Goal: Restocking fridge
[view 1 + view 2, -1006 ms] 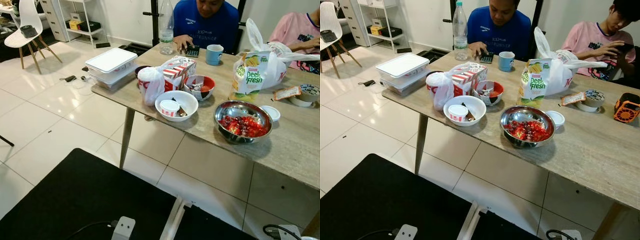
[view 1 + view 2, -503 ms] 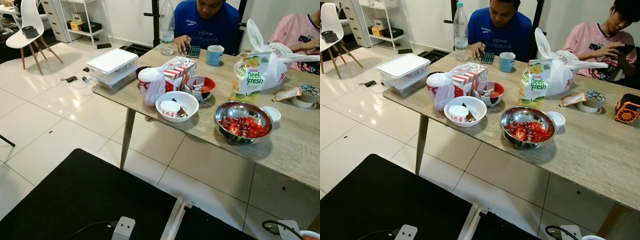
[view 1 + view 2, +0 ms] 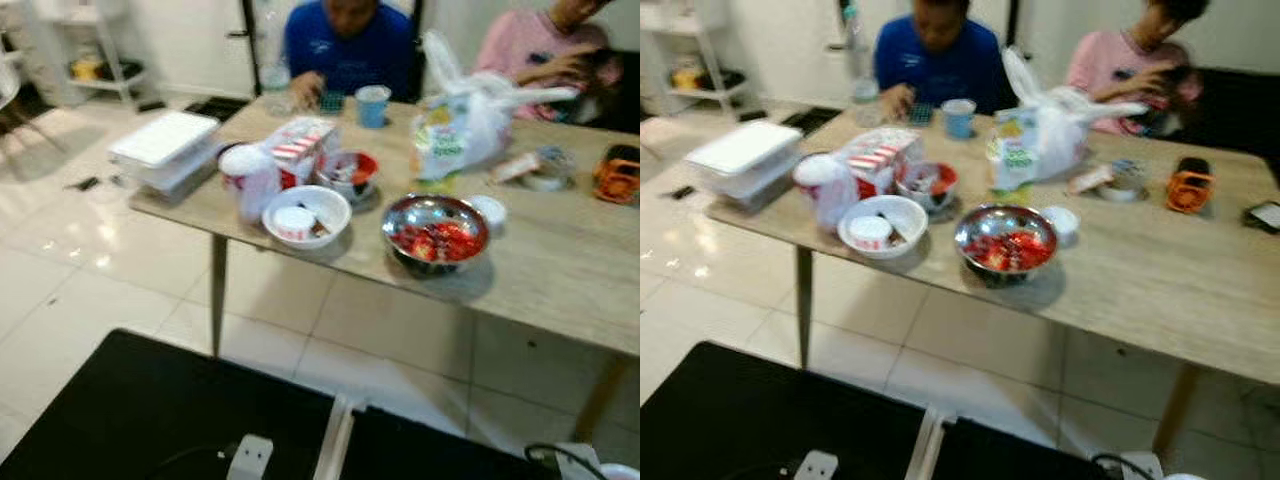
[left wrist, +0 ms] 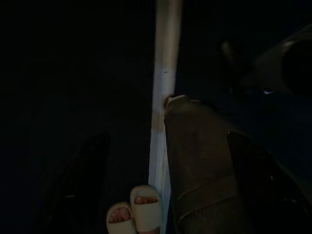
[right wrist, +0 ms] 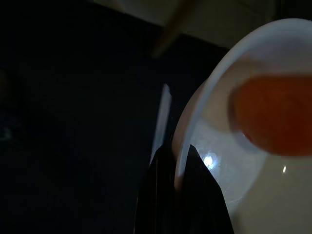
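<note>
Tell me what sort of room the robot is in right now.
Probably a home dining area, mid-meal: a long wooden table on a white tiled floor carries a steel bowl of red food, a juice carton and takeaway containers, with two people seated behind it.

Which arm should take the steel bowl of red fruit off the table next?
The left, probably. The right gripper is already clamped on the rim of a white bowl holding something orange. The steel bowl sits near the table's front edge.

both my head views are blurred; the white bowl i pinch runs off the picture's edge.
</note>
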`<state>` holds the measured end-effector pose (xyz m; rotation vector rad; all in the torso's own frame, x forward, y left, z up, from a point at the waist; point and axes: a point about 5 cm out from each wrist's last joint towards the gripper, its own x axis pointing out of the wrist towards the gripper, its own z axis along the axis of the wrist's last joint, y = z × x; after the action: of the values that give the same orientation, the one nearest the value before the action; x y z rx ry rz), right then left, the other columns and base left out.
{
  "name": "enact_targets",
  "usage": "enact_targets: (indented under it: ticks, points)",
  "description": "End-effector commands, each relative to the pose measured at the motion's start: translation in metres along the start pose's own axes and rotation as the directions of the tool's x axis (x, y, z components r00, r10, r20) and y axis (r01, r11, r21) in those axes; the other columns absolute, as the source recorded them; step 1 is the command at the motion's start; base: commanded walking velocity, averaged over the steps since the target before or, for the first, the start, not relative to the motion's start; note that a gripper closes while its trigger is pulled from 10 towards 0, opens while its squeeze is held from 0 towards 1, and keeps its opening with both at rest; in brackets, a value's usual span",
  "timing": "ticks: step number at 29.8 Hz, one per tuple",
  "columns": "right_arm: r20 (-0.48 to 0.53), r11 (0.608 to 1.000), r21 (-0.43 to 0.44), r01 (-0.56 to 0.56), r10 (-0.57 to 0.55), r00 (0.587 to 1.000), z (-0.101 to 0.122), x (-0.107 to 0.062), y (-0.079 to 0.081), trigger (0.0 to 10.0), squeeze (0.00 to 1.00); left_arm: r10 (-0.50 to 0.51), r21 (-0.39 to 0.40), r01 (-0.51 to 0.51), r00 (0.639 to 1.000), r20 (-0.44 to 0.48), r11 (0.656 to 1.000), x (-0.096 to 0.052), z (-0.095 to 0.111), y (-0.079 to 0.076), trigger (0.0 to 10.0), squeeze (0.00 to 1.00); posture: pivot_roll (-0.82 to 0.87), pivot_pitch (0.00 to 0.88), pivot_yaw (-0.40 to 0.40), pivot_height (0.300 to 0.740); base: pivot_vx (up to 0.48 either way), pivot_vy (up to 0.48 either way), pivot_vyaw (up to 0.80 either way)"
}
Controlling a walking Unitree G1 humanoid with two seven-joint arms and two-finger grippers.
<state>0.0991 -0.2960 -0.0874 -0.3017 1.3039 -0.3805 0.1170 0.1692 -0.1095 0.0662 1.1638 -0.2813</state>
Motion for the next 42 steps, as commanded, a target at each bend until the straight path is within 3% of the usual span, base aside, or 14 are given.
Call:
enact_targets:
  ticks: [1, 32, 42]
  points:
    - [0.018, 1.000, 0.015, 0.001, -0.001, 1.000, 0.0052, -0.0004, 0.0032, 10.0, 0.00, -0.014, -0.014, 0.014, 0.998, -0.058, 1.000, -0.0017, -0.0157, -0.0030, 10.0, 0.00, 0.01, 0.000, -0.008, 0.740, 0.000, 0.000, -0.79]
    - [0.015, 1.000, 0.017, -0.008, 0.008, 1.000, 0.0031, -0.0005, 0.0058, 10.0, 0.00, -0.004, 0.013, 0.005, 0.998, -0.055, 1.000, -0.0006, -0.0137, -0.0051, 10.0, 0.00, 0.00, 0.000, -0.013, 0.740, 0.000, 0.000, -0.79]
    - [0.033, 1.000, 0.000, -0.004, 0.004, 0.999, 0.0074, -0.0004, 0.0032, 10.0, 0.00, 0.007, 0.046, -0.004, 0.998, -0.063, 0.999, -0.0004, -0.0147, -0.0061, 10.0, 0.00, 0.01, 0.000, -0.017, 0.740, 0.000, 0.000, -0.05]
